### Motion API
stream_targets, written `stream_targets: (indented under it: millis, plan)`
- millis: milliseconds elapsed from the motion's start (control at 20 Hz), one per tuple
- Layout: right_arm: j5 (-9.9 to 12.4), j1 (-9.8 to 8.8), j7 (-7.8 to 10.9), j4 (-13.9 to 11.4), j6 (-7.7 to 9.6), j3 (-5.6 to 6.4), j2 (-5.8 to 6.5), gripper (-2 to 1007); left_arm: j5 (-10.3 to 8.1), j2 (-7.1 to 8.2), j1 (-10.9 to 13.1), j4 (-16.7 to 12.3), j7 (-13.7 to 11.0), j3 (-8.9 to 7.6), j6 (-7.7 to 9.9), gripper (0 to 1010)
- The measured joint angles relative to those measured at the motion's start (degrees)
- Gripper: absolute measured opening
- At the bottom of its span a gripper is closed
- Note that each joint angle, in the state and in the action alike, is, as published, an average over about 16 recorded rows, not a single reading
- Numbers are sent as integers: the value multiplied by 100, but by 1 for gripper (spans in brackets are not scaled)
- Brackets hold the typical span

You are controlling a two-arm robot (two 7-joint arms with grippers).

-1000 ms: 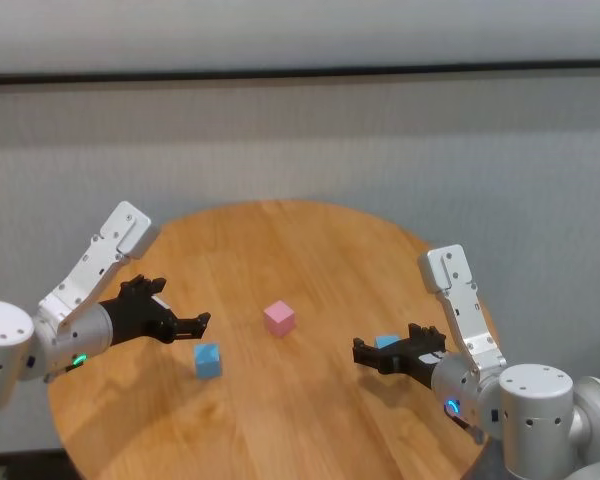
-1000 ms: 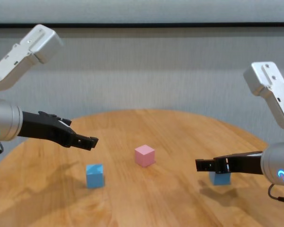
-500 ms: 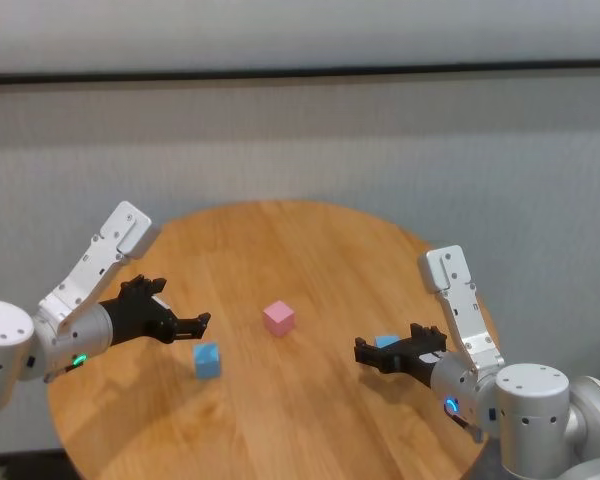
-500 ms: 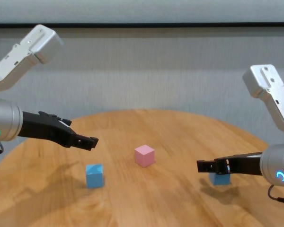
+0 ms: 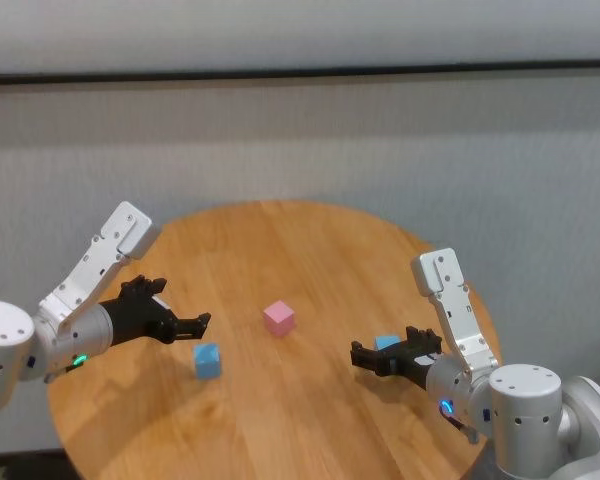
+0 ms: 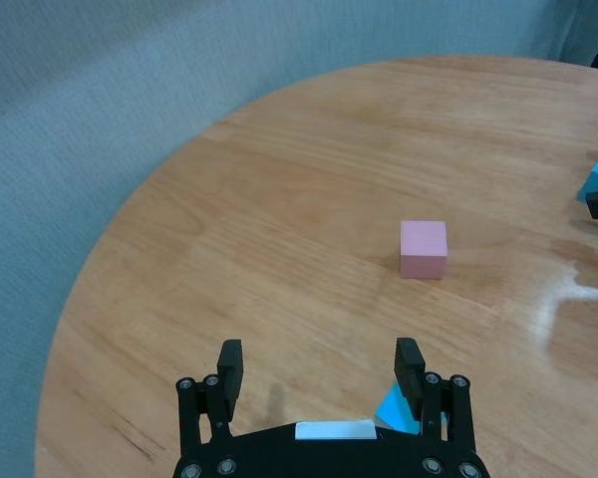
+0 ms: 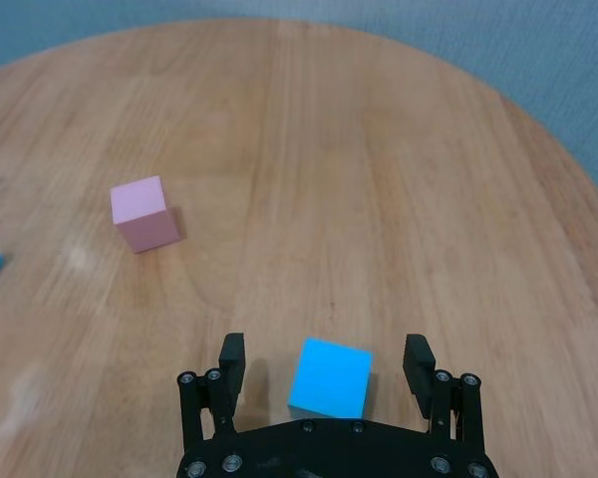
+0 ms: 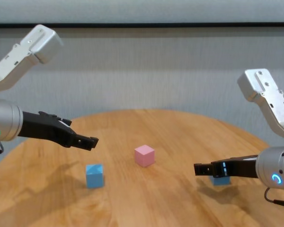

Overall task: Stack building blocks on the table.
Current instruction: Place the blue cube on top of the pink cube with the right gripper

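Blocks sit apart on the table (image 5: 310,240): with the open right tool (image 7: 327,370) straddling 1 blue block (image 7: 329,379), an off-centre squeeze could twist or push it away, while the open left tool (image 8: 90,141) hovers near the other blue block (image 8: 94,175) and the pink block (image 8: 145,155).

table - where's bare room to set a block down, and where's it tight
Free: the far half of the table behind the pink block, and the near middle between the left blue block and right gripper. Tight: under the open left gripper, and around the right blue block between the right gripper's open fingers.
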Motion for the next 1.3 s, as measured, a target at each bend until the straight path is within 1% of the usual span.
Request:
stream_targets:
  millis: [350,750,1050,1300]
  plan:
    - [-94,15,17,44,2,26,-32,1001,0,0,0,0,0,0,0,1001]
    - [-172,13,25,43,83,84,-67,984,0,0,0,0,0,0,0,1001]
    - [-221,10,30,40,174,143,-100,909,0,0,0,0,0,0,0,1001]
    - [-265,2,45,35,240,197,-131,790,0,0,0,0,0,0,0,1001]
